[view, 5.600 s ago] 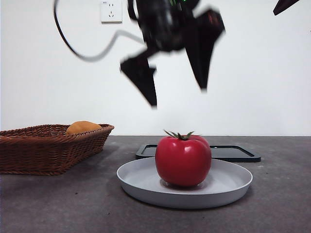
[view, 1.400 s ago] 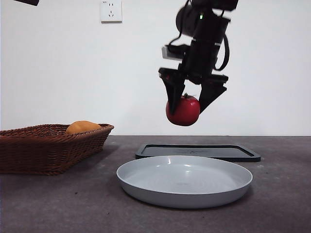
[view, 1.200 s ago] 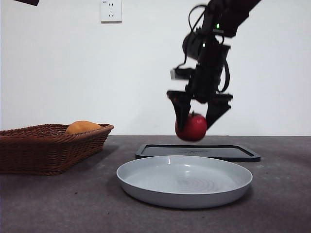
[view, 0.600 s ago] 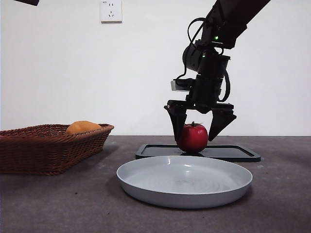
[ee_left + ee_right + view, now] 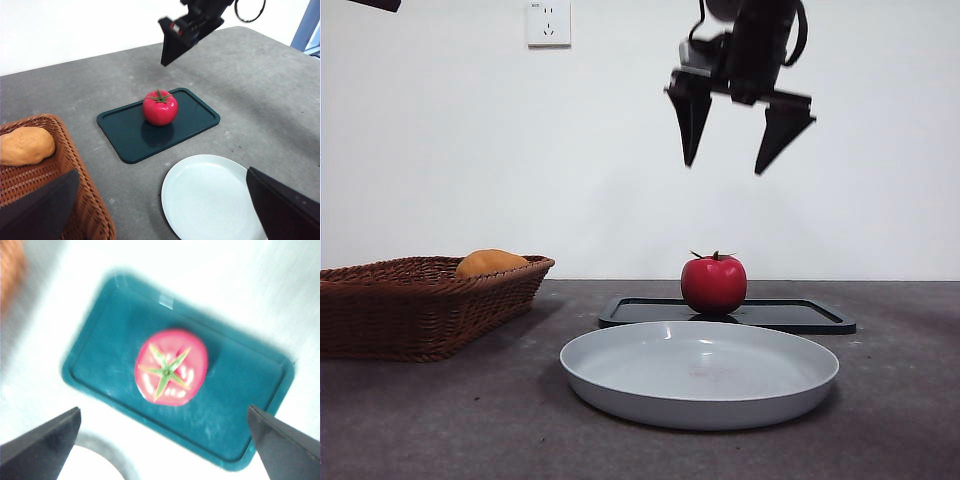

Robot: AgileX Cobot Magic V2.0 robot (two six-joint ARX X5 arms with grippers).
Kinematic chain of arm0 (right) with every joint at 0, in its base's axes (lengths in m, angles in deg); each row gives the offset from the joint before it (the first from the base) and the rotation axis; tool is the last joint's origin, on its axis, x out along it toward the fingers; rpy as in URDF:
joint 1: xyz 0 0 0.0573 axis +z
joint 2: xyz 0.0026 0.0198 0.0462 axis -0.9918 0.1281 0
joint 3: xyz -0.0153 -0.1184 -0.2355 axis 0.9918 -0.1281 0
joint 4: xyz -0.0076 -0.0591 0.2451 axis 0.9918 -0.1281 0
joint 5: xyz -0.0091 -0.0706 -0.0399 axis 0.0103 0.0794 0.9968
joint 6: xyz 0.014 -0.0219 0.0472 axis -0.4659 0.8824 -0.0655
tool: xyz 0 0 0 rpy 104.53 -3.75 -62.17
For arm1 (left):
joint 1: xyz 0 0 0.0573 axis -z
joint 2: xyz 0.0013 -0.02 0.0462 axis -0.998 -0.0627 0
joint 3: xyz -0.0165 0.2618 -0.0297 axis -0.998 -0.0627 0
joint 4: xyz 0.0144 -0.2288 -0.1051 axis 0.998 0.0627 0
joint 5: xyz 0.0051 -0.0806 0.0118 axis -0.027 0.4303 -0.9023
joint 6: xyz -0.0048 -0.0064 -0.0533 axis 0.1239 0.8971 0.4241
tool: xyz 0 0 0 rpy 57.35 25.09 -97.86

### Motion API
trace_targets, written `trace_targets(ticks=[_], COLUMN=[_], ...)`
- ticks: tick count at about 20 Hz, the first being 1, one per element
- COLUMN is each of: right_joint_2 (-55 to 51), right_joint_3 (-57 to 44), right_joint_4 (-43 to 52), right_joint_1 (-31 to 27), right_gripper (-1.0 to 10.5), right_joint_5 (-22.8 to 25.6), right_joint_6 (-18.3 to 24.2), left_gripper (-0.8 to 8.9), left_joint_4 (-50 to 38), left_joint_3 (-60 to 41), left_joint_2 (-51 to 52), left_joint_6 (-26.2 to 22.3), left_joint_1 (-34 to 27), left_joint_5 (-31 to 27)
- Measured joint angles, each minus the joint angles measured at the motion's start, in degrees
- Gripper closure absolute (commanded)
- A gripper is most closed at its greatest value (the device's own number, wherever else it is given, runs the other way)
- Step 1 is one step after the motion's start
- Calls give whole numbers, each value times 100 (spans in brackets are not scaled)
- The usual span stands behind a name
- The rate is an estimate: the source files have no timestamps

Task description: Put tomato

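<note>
The tomato [image 5: 713, 284] stands upright on the dark green tray [image 5: 200, 117], mid-tabletop. The right hand [image 5: 738, 128] hangs directly above, jaws wide, empty. Glossy, soft-skinned and probably slippery: grip gently across its widest girth, clear of the stem.

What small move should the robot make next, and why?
Probably draw the right tool up and away. Its jaws are open, well above the tomato, which stands upright and free on the dark tray, so the placing looks done.
</note>
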Motion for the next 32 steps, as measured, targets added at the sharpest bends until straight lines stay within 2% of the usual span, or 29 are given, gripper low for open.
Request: trace_targets(ticks=[4, 6, 13, 18, 20, 22, 24, 29, 32], right_joint_2=[-807, -1440, -4109, -6037, -6887, -7731, -8476, -9862, -10139], right_joint_3=[-133, -439, -3077, -4496, -5274, -6067, -6832, -8682, -9009], right_joint_4=[-2, -2, -2, 2, 219, 1150, 1580, 1912, 1884], right_joint_1=[4, 4, 205, 229, 229, 229, 229, 229, 229], right_gripper=[182, 182, 182, 182, 182, 182, 182, 182, 182], right_joint_5=[57, 262, 549, 798, 723, 702, 599, 415, 293], right_joint_6=[-103, -140, -144, -144, -142, -144, -144, -144, -195], left_gripper=[62, 62, 62, 62, 62, 62, 62, 62, 62], left_joint_4=[0, 2, 2, 0, 2, 2, 2, 0, 0], left_joint_3=[0, 0, 0, 0, 0, 0, 0, 0, 0], left_joint_2=[0, 0, 0, 0, 0, -2, -2, 0, 0], left_joint_6=[2, 2, 2, 2, 2, 2, 2, 2, 2], left_joint_1=[0, 0, 0, 0, 0, 0, 0, 0, 0], left_joint_5=[-2, 0, -2, 0, -2, -2, -2, -2, -2])
